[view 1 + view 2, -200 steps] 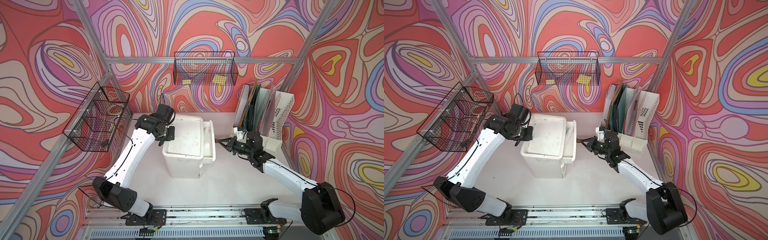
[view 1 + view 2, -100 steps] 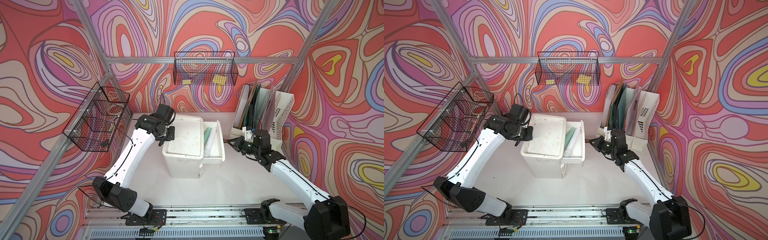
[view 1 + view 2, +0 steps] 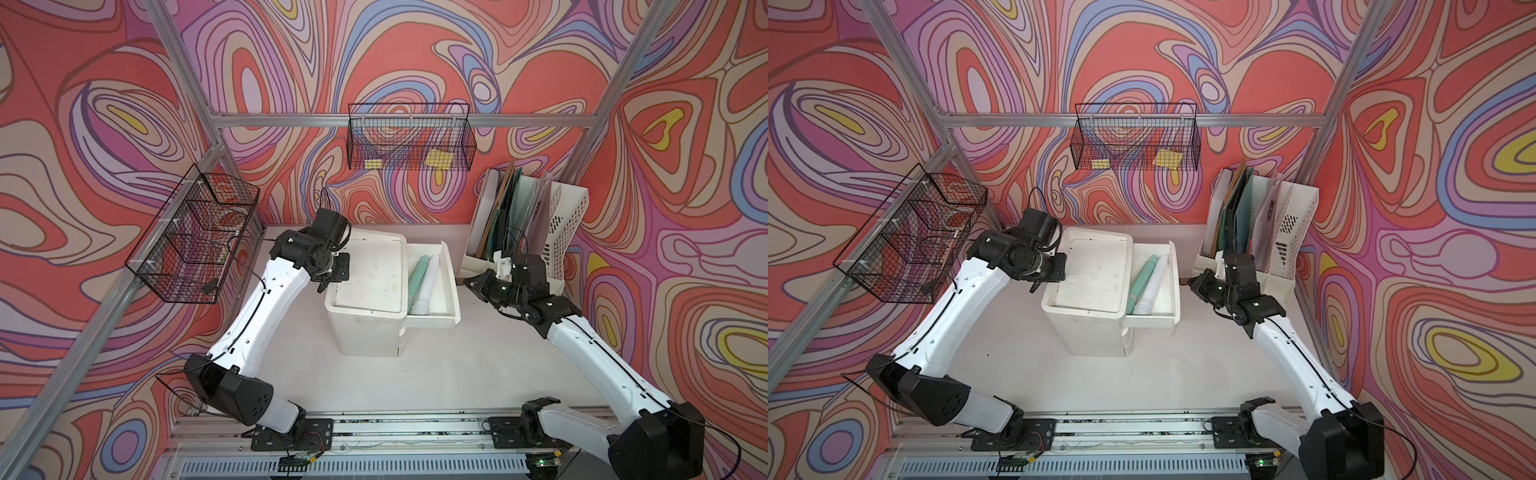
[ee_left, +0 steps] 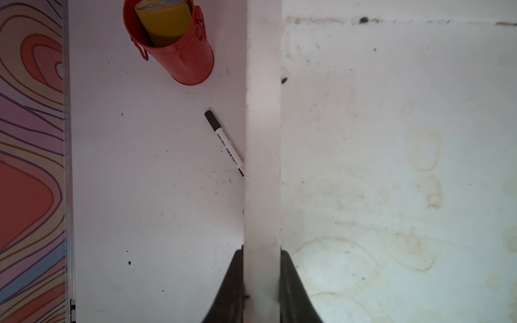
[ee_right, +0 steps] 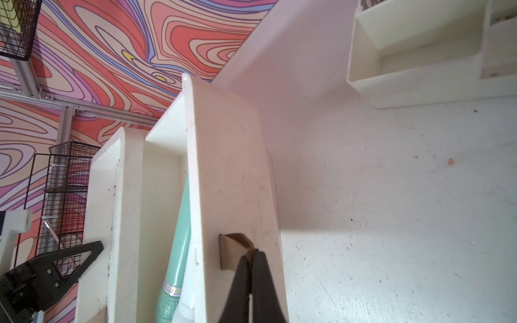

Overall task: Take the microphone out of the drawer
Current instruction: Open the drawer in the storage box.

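Pinching the brown handle tab (image 5: 229,251) on the front panel of the drawer (image 5: 232,167), the right gripper (image 5: 251,253) has its jaws narrow, tips pressed together on the tab. The drawer is pulled well out of the white cabinet (image 3: 370,286), toward the right arm's side. Just beyond the panel, inside the tray, the teal microphone (image 3: 417,277) lies flat on the drawer floor. It touches a white microphone-shaped piece (image 3: 428,282) that lies between it and the panel. Both long axes run parallel to the panel, from the back wall toward the robot's base. The wrist view shows the teal one's meshed head at the base-side end. The right jaws are clearly nearer, with only the panel and the white piece between them and the teal microphone. The left gripper (image 4: 261,253) is at the cabinet's left side, jaws clamped on the cabinet's left rim, apparently steadying it. Judgement: the right jaws must let go of the tab, lift over the panel and come down straddling the teal shaft crosswise. The risk is nudging or catching the white neighbour, since there is no gap between the two.
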### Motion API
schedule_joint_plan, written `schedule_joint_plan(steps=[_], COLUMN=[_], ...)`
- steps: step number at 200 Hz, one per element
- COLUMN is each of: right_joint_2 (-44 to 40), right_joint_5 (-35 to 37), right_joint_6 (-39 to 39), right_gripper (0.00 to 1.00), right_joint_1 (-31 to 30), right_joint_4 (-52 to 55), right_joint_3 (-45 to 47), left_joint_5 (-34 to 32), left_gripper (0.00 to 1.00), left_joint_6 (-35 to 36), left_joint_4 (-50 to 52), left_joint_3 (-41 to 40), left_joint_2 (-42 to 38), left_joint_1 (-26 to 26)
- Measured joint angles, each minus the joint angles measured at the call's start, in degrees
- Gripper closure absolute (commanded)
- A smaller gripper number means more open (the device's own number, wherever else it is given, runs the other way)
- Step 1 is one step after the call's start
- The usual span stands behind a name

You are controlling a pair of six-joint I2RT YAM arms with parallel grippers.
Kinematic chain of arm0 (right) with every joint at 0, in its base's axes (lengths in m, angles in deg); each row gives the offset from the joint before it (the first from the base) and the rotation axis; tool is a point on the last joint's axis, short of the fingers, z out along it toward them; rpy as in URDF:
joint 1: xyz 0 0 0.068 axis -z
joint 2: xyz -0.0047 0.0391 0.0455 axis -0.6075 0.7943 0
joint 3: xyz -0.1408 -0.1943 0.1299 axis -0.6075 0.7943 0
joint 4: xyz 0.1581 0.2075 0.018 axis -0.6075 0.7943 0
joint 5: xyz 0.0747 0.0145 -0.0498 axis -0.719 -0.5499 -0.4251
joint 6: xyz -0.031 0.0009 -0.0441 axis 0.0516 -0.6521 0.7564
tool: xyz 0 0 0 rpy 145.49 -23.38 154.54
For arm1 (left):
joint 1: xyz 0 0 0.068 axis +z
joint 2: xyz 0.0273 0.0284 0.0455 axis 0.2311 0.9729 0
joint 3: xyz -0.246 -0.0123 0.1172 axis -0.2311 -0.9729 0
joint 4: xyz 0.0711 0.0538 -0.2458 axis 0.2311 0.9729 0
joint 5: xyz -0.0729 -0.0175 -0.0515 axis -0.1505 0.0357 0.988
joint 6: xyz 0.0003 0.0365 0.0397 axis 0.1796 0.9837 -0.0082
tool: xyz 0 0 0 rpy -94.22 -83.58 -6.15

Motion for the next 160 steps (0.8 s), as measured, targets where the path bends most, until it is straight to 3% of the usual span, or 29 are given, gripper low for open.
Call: schedule_joint_plan(steps=[39,63,94,115,160], right_joint_2=[0.55,1.31,2.01,3.04,7.13], right_joint_5=[0.24,0.33,3.26,5.31,9.75], right_joint_6=[2.16,3.28,5.40,6.45,7.61], right_gripper=[1.00,0.84,0.71,0.55,0.49], right_joint_1=[0.02,0.02,0.87,1.09,-0.46], right_joint_4=[3.02,4.33,7.65,11.21,21.59], right_joint_3=[-2.08,-3.26,-7.48,-12.59,-25.35], left_joint_5=[0.07,0.07,0.07,0.09,0.09], left_gripper=[1.00,1.00,1.00,1.00,1.00], left_joint_6=[0.00,0.00,0.00,0.00,0.00], left_joint_4=[-0.31,-0.33,-0.42,-0.48,-0.68], left_joint_3=[-0.15,-0.17,-0.31,-0.35,-0.50], left_joint_2=[-0.07,-0.09,-0.15,-0.17,-0.26], left_joint_1=[-0.26,-0.26,-0.26,-0.26,-0.26])
